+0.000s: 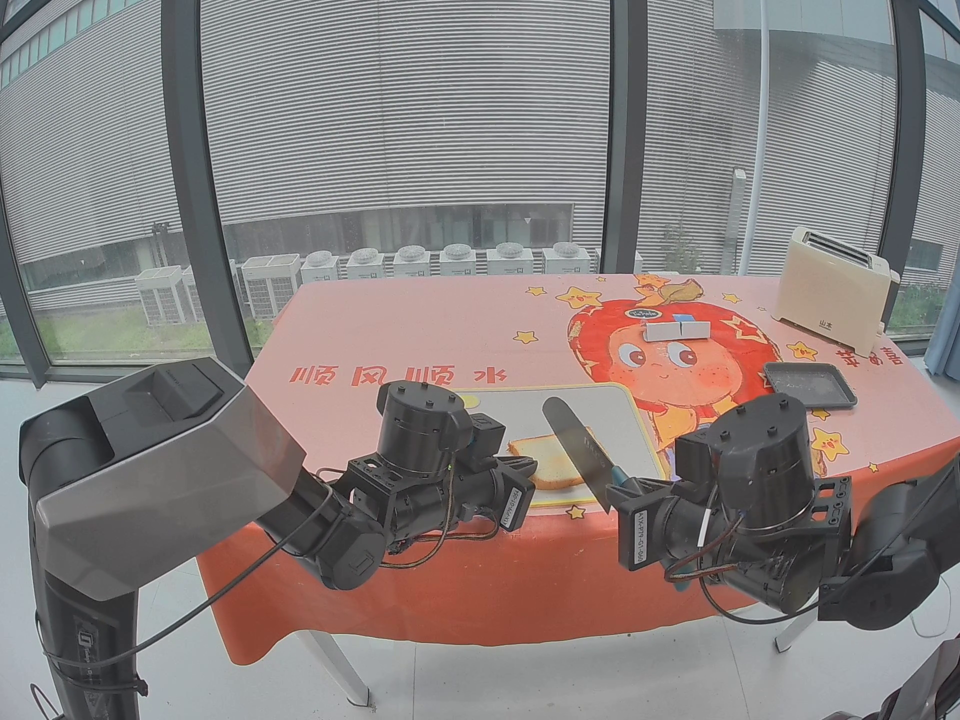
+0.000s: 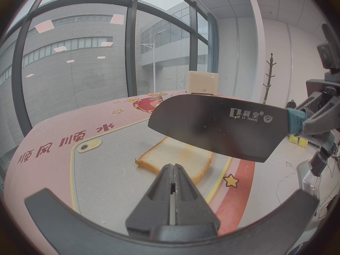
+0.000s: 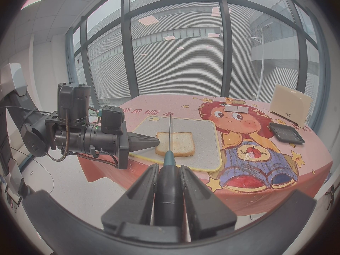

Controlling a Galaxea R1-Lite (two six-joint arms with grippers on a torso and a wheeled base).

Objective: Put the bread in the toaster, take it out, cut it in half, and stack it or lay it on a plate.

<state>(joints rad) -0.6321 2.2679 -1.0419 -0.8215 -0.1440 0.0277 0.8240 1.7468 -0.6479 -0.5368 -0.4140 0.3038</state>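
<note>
The bread (image 1: 545, 460) is seen lying flat on the board (image 1: 625, 407) near the front edge of the table (image 1: 420, 342), whole and uncut. Its crust looks lightly browned, so the toasting steps are judged to be done, though how far it was toasted cannot be told. The toaster (image 1: 835, 287) stands at the far right corner, well apart from the board, and no slice is seen rising from its slots. The knife (image 2: 219, 124) is clamped by its handle in the right gripper (image 3: 169, 170), whose fingers are closed tightly on it. The blade is held edge down in the air above the bread, clear of it, and from the right wrist it is seen lined up across the middle of the slice. The left gripper (image 2: 172, 170) is placed just beside the near left edge of the bread with its fingers pressed together on nothing; contact with the slice cannot be made out. The cutting step is judged to be in hand but not yet begun. Left to be done: the blade is to be brought down through the slice, and the two halves are to be carried to the dark plate (image 1: 810, 384), which lies near the toaster, and stacked or laid there.
</note>
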